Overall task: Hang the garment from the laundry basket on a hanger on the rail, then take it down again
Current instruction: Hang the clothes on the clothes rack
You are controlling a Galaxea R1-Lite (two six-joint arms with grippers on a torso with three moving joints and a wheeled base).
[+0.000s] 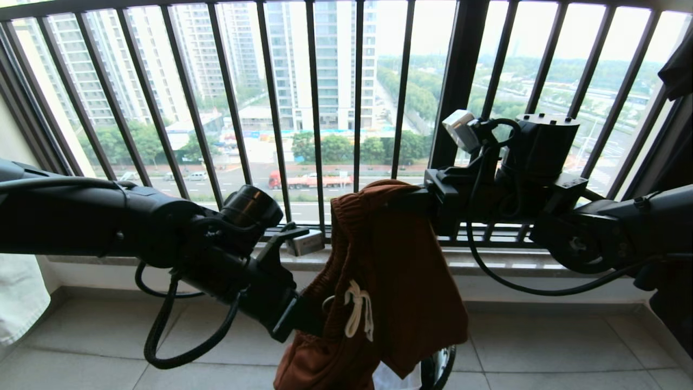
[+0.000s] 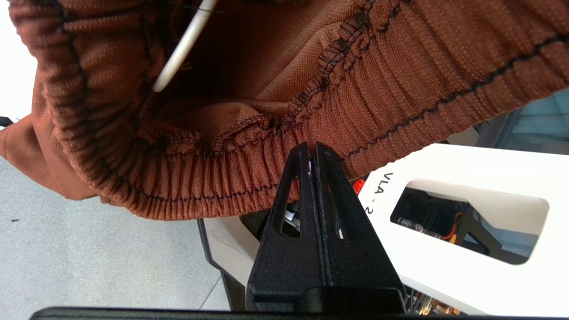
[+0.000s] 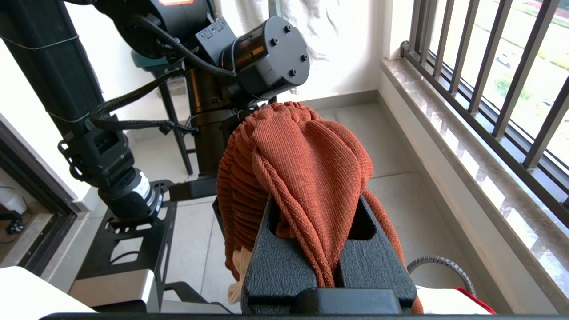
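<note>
We hold the shorts (image 1: 390, 260) spread before the railing (image 1: 335, 81): right gripper (image 3: 326, 249) and left gripper (image 2: 313, 153) both pinching the waistband. Next, the hanger.

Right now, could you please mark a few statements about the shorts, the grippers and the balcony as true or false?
1. The right gripper is shut on the waistband of the shorts. True.
2. The left gripper is wide open and well away from the shorts. False: it is shut, with its tips at the ribbed waistband.
3. The shorts hang from a hanger on the rail. False: neither shows; they hang between the two grippers.
4. A white drawstring dangles on the front of the shorts. True.
5. The balcony railing has vertical black bars. True.
</note>
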